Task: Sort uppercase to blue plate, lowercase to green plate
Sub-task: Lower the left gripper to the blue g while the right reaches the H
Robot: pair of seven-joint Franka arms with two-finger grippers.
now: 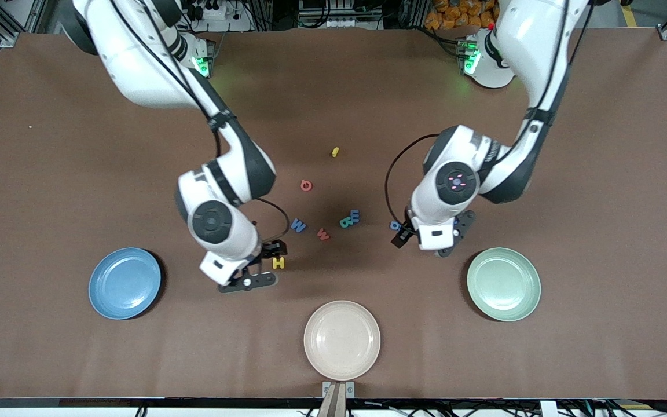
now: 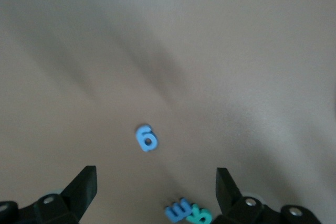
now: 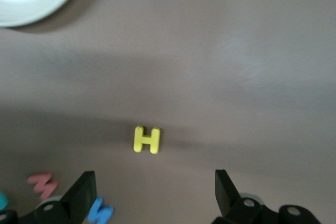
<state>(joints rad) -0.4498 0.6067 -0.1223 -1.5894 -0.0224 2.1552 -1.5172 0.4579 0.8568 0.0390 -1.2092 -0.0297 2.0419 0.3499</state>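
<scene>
Yellow H (image 1: 278, 263) lay flat on table (image 1: 50, 174), beside right pincer (image 1: 264, 263), spread wide, pinching nothing. Blue g (image 1: 395, 225) lay under left pincer (image 1: 423, 240), also spread, empty. Blue M (image 1: 298, 225), red w (image 1: 323, 234), teal R (image 1: 346, 222), blue m (image 1: 355, 216), red Q (image 1: 306, 185), tiny yellow letter (image 1: 335, 152) all loose mid-table. Blue plate (image 1: 124, 283) and green plate (image 1: 503, 284) bare; nothing sorted, everything left. Plates seen whole only from front; wrist views alone showed jaw gaps framing H (image 3: 147, 139) and g (image 2: 146, 137).
</scene>
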